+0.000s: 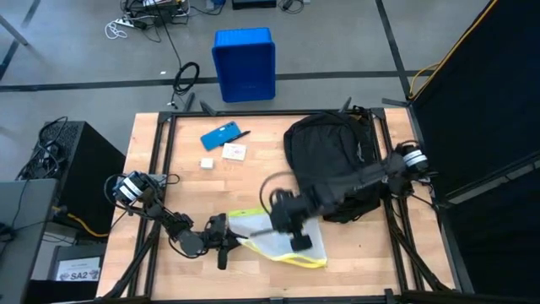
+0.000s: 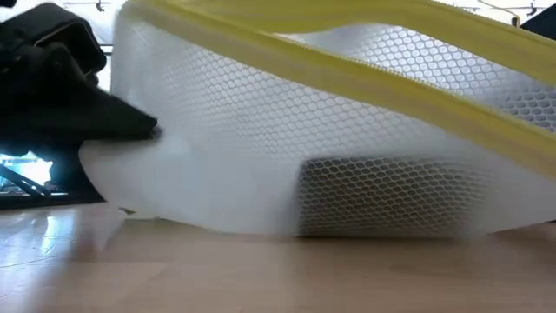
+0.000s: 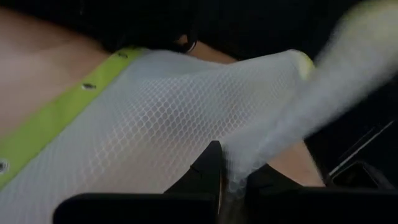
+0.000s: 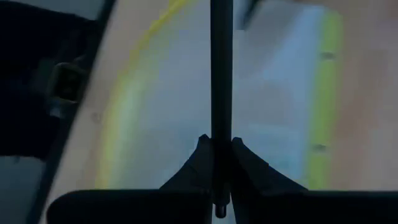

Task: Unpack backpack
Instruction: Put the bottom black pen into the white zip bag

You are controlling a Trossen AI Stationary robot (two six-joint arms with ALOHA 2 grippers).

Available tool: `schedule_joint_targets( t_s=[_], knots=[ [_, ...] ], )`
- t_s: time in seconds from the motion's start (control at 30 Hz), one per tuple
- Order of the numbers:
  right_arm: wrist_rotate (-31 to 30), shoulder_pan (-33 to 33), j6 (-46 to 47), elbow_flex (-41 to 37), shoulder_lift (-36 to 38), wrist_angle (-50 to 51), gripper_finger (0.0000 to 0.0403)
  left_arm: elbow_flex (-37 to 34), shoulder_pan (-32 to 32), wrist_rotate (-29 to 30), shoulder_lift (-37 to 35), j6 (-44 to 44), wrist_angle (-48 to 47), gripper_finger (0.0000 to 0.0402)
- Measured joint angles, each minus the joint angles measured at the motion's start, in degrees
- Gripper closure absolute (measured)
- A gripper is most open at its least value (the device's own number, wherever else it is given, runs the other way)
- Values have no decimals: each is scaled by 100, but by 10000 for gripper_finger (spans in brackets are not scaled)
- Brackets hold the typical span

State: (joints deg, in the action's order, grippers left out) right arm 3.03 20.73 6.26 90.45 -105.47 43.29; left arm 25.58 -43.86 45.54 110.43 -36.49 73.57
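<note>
Seen from above: a wooden worktop (image 1: 253, 181) with a black frame. Large black backpack (image 1: 325, 152) lying flat on the right half of the worktop, partly under the right arm. Near the front edge, a white mesh pouch (image 1: 278, 239) with yellow-green trim, its bottom resting on the wood and its upper part held up in the low view.

Left gripper (image 1: 229, 239) at the pouch's left edge, fingers (image 3: 208, 171) clamped together on a fold of the white mesh. Right gripper (image 1: 298, 238) above the pouch, reached forward from the backpack, fingers (image 4: 239, 162) pressed together on a thin black rod (image 4: 220, 74) held roughly level, sticking out to the left; what the rod belongs to cannot be told.

Farther back on the left half of the worktop: a blue flat case (image 1: 218, 135), a black pen (image 1: 241, 134) just beside it, a small white card (image 1: 234, 151) and a small white block (image 1: 206, 164). On the floor beyond the worktop, a blue plastic bin (image 1: 245, 63).
</note>
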Motion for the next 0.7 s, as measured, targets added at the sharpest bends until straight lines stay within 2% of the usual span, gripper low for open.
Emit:
schedule_joint_targets(
  t_s=[0.07, 0.17, 0.23, 0.47, 0.7],
  knots=[
    [-140, 238, 188, -109, 15, -184, 403, 0, 0, 14, 0, 112, 108, 402],
    [-851, 575, 418, -149, 15, -187, 403, 0, 2, 46, 0, 175, 198, 402],
    [-1099, 763, 518, -149, 119, -217, 403, 0, 7, 117, 0, 177, 191, 402],
    [-1072, 1168, 664, -208, 271, -1090, 403, 2, 194, 146, -2, 179, 329, 402],
    [-1071, 1312, 931, -1209, 620, -2227, 403, 2, 262, 144, -2, 177, 329, 402]
  ],
)
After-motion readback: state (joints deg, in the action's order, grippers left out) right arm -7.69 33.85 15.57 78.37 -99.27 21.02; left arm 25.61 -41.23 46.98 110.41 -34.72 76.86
